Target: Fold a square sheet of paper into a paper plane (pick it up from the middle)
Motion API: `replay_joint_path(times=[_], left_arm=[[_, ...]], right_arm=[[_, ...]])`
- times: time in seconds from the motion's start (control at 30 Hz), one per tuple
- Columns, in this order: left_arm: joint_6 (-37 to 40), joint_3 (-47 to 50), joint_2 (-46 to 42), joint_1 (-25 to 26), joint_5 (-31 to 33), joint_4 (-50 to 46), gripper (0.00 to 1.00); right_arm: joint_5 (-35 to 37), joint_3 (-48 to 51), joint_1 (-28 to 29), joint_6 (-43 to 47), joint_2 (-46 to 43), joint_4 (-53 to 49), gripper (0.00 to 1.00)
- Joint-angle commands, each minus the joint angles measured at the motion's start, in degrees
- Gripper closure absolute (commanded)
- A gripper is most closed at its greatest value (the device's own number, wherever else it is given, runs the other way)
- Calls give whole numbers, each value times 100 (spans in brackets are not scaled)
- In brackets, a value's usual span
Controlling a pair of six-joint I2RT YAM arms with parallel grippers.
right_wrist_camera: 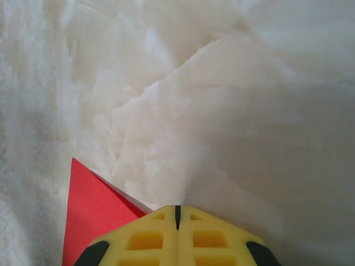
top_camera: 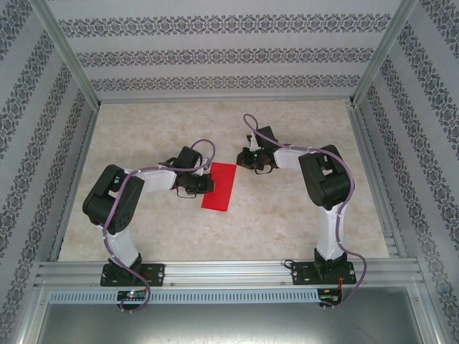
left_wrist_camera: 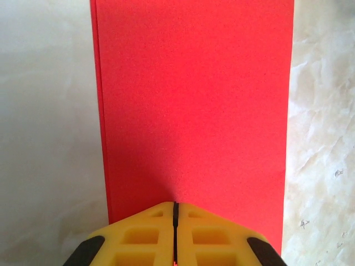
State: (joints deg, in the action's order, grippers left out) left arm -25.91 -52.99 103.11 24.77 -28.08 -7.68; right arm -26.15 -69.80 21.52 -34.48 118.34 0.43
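The sheet of paper lies flat on the surface, about in the middle, between the two arms. The left claw is over the sheet. The right claw is behind and to the right of the sheet, near its far right corner. From the left wrist the sheet stretches ahead of the claw; from the right wrist it lies to the claw's left.

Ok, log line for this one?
paper: red narrow rectangle, flat on table | left end effector: shut, tips on the paper | right end effector: shut, beside its corner
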Motion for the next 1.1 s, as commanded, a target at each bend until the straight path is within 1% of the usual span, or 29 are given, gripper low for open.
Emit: replay_joint_path(times=[0.0, 0.1, 0.17, 0.3, 0.47, 0.6, 0.8, 1.07], left_arm=[[172, 307, 236, -102, 554, -1244, 91], [163, 290, 224, -104, 505, -1253, 90], [146, 286, 213, -104, 470, -1245, 90], [121, 273, 171, -104, 428, -1253, 91], [45, 232, 63, -104, 269, -1252, 90], [-1, 175, 16, -107, 156, -1232, 90], [-108, 161, -41, -104, 50, -1148, 90], [-107, 110, -72, -104, -12, -1183, 89]], right_arm=[[479, 130, -114, 107, -129, 56, 100], [515, 267, -52, 80, -503, 52, 100], [411, 396, 34, -12, -696, 122, 100], [191, 682, 433, -279, -953, 224, 100], [221, 1148, 836, -696, -1145, 430, 100], [84, 1254, 1101, -866, -1156, 588, 100], [76, 1366, 1212, -881, -1070, 528, 100], [322, 1433, 1167, -594, -978, 146, 98]])
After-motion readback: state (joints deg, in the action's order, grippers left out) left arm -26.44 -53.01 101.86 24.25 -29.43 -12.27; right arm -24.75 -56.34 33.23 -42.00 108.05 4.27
